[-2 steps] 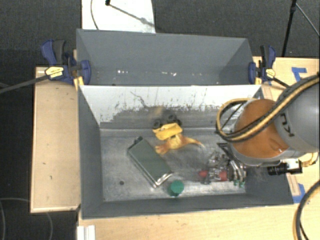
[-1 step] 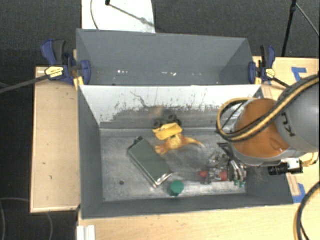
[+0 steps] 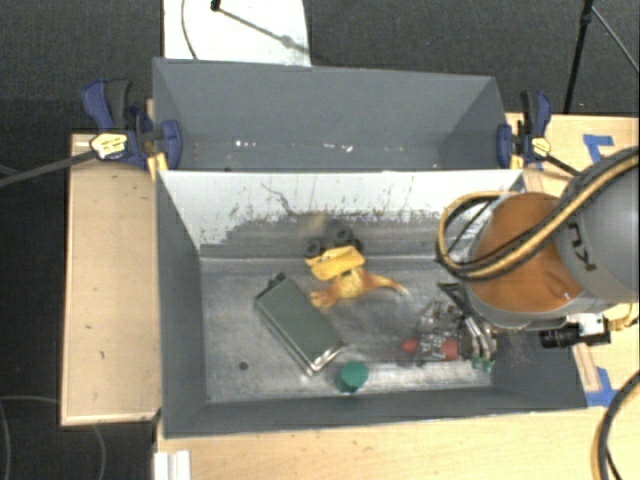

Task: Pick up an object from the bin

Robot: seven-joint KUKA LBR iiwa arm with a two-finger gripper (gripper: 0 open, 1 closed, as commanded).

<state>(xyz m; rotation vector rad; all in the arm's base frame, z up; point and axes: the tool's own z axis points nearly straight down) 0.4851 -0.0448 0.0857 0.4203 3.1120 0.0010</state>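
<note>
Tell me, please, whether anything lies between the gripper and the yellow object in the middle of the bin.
An orange toy animal partly does. Bare bin floor shows only beyond it, toward the gripper. The grey flat block and the green round thing lie off that line, nearer the front.

This looks to me like a robotics laboratory, not a home or a shop. A heavy grey robot arm point(image 3: 612, 230) with an orange cover point(image 3: 520, 263) and looped cables point(image 3: 468, 256) on its wrist reaches into a grey metal bin point(image 3: 330, 118). The sloped wall of the bin is worn and scratched point(image 3: 300, 208), as from much testing. Around it I see a dark carpet floor point(image 3: 60, 28), and a loose black cable point(image 3: 45, 166) runs over it to the set-up.
</note>
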